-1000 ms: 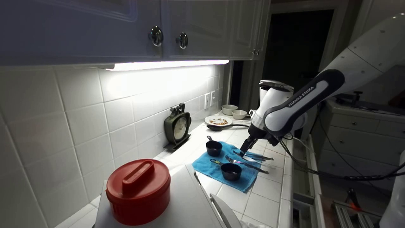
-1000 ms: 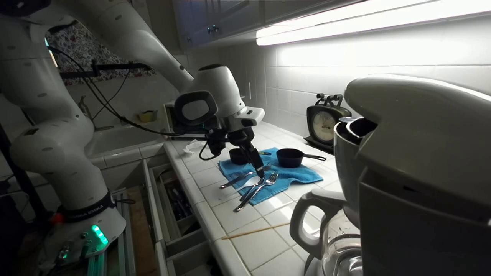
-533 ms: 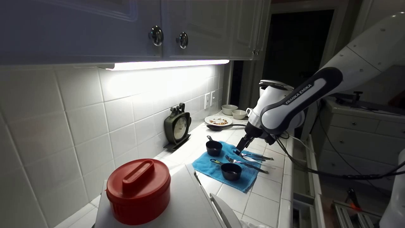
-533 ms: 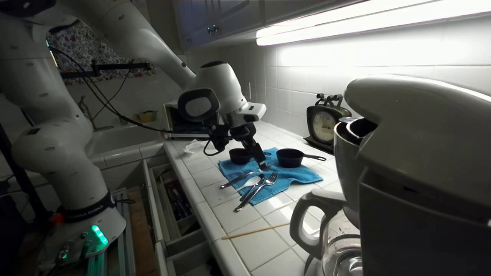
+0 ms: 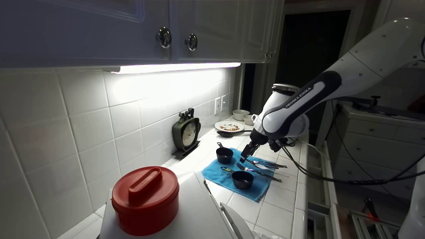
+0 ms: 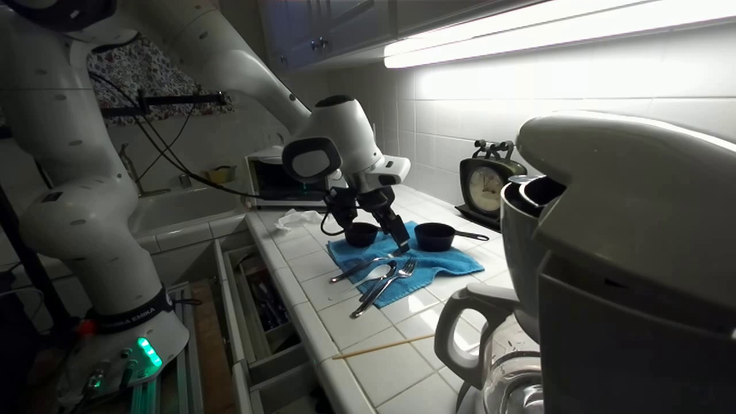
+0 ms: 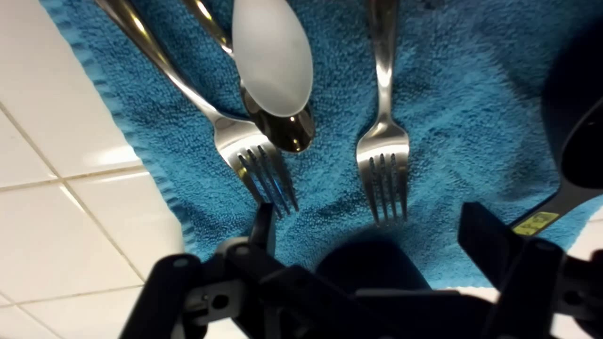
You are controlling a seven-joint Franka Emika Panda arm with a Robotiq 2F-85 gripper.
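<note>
Fork [image 7: 382, 141] just right of centre in the wrist view, tines toward the gripper [image 7: 372, 226], its jaws spread wide, holding nothing! Second fork [image 7: 238, 141] lies left, white spoon [image 7: 273, 56] farther up, blue towel [image 7: 471, 117] beneath all three.

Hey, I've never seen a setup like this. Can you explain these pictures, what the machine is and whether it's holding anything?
The machine is a white robot arm, with a black gripper for a hand. The two wide pictures were taken from outside the robot; the close-up from its wrist. On the tiled counter lies a blue towel. On it sit two black cups with handles, two forks, and a white spoon overlapping a metal spoon; some cutlery handles reach past its edge. The gripper is open above the towel, near the forks, and holds nothing.
</note>
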